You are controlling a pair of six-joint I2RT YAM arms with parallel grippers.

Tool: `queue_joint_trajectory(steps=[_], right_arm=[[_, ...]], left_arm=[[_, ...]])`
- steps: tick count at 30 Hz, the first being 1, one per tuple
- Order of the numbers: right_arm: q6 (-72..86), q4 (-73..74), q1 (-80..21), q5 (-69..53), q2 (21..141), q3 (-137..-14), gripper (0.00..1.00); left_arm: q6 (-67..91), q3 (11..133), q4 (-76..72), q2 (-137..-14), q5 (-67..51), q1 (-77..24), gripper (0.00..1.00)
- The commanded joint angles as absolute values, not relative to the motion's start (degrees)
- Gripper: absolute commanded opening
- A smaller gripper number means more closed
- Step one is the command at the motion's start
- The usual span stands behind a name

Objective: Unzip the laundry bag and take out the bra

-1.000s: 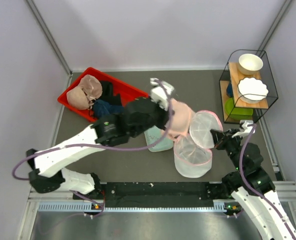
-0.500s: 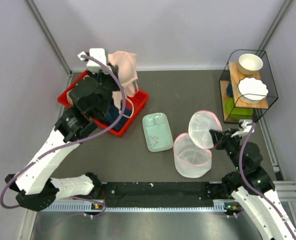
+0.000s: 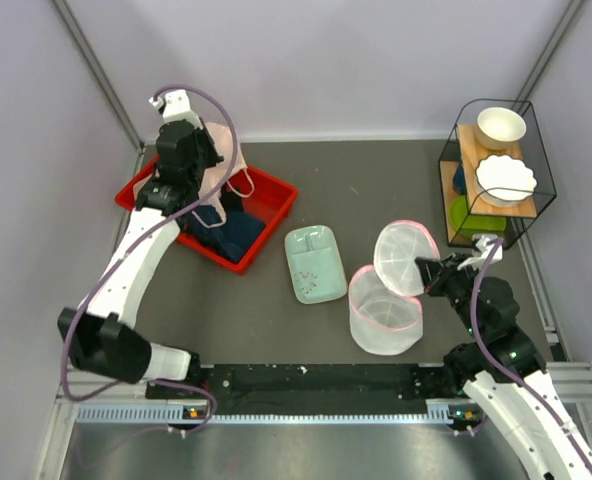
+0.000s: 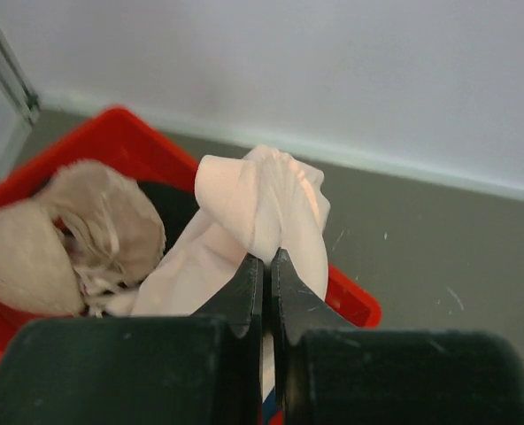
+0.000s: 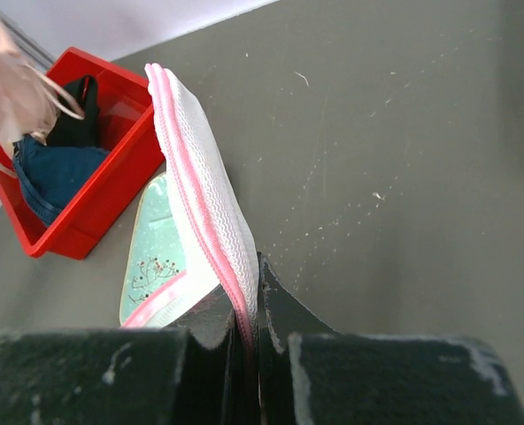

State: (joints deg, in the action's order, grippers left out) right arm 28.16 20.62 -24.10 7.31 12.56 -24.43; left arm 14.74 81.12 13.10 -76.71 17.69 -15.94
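Two grips are in play at once. The left gripper (image 4: 266, 266) is clenched on a fold of the bra (image 4: 262, 199), which hangs bunched above the far end of the red bin (image 3: 276, 195), well apart from the laundry bag (image 3: 384, 315). That bag stands unzipped near the mint tray (image 3: 314, 262). Its round lid (image 5: 200, 186) is tipped up, and the right gripper (image 5: 249, 310) is pinched on the lid's pink trim. With the bra already clear of the bag, the step in hand looks like setting it down in the bin. To do that well, the left arm should come down until the cups sit inside the bin's walls, because a thin strap loop dangles near the rim and could drape over it if the bra were dropped from height. The jaws should then part fully and the wrist rise straight up, so that no strap catches on a finger. A tan padded garment (image 4: 41, 248), a black garment (image 4: 169, 199) and a dark blue cloth (image 3: 238, 232) already lie in the bin, so the bra will land on soft, uneven ground and may slide. No brand, label or lettering can be read anywhere; the small marks on the mint tray in the right wrist view are too fine to make out.
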Motion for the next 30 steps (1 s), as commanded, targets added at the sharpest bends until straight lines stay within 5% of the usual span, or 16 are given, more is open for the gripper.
queue_joint_trajectory(steps=[1,21,23,24,27,30], right_arm=[[28.39,16.79,-23.91,6.77,13.88,-25.93,0.00],[27.86,15.56,-23.91,7.30,15.82,-25.49,0.00],[27.69,15.56,-23.91,7.47,15.73,-25.31,0.00],[27.77,15.64,-23.91,7.56,15.82,-25.14,0.00],[27.95,15.56,-23.91,7.56,15.91,-25.14,0.00],[27.60,15.47,-23.91,7.73,15.82,-25.66,0.00]], left_arm=[[25.30,74.98,5.90,-81.73,6.07,-10.99,0.00],[32.43,71.55,3.69,-104.33,-2.27,-7.82,0.00],[34.00,70.93,3.43,-102.75,-5.53,-6.95,0.13],[34.19,70.41,3.08,-100.48,-5.97,-6.77,0.43],[33.14,71.36,5.18,-96.26,-5.97,-6.77,0.83],[32.87,71.72,8.43,-91.95,-5.62,-6.77,0.91]])
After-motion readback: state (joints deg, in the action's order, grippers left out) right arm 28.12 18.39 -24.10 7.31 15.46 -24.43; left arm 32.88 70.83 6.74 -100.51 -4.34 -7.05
